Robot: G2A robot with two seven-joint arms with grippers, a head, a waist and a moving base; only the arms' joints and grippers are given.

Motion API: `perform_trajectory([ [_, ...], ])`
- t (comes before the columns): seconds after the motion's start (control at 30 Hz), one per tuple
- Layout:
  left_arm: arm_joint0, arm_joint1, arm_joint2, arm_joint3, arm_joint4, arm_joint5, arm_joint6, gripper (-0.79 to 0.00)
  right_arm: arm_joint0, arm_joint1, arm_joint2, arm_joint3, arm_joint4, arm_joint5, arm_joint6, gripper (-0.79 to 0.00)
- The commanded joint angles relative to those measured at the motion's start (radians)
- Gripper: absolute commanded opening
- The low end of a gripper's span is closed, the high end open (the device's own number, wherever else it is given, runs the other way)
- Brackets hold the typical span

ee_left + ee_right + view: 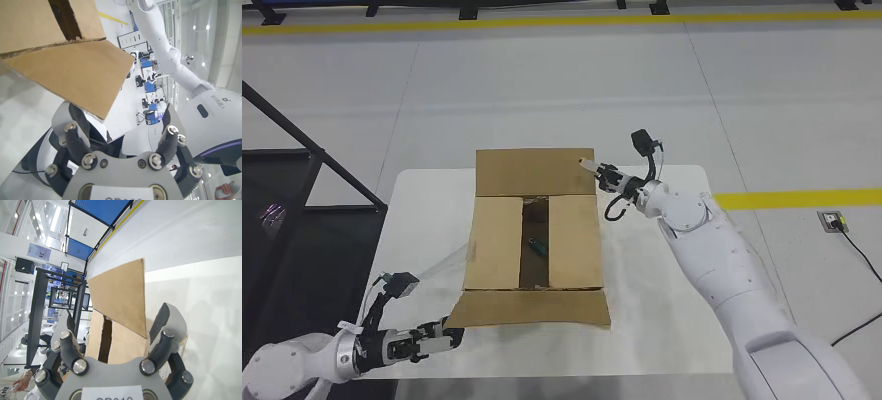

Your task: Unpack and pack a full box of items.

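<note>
Brown cardboard box (pixel 497 240) seen at the centre of the white table (pixel 652 300).
End flaps are spread flat, side flaps folded in with a dark slot between; the left gripper (pixel 455 337) at 7 o'clock and the right gripper (pixel 592 166) at 1 o'clock are held splayed.

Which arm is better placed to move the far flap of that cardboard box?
Right, probably: the right gripper, open, sits at a corner of the far flap; the left gripper is at the near flap across the box.
</note>
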Motion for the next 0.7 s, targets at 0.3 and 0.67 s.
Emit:
perform_trajectory([
  [0.3, -0.066, 0.001, 0.013, 0.07, -0.076, -0.016, 0.06, 0.0, 0.058, -0.049, -0.025, 0.123, 0.046, -0.024, -0.03, 0.0],
  [0.67, -0.097, -0.019, 0.08, 0.007, 0.289, 0.108, 0.483, 0.0, 0.107, -0.067, -0.016, 0.195, 0.092, -0.106, 0.035, 0.0],
])
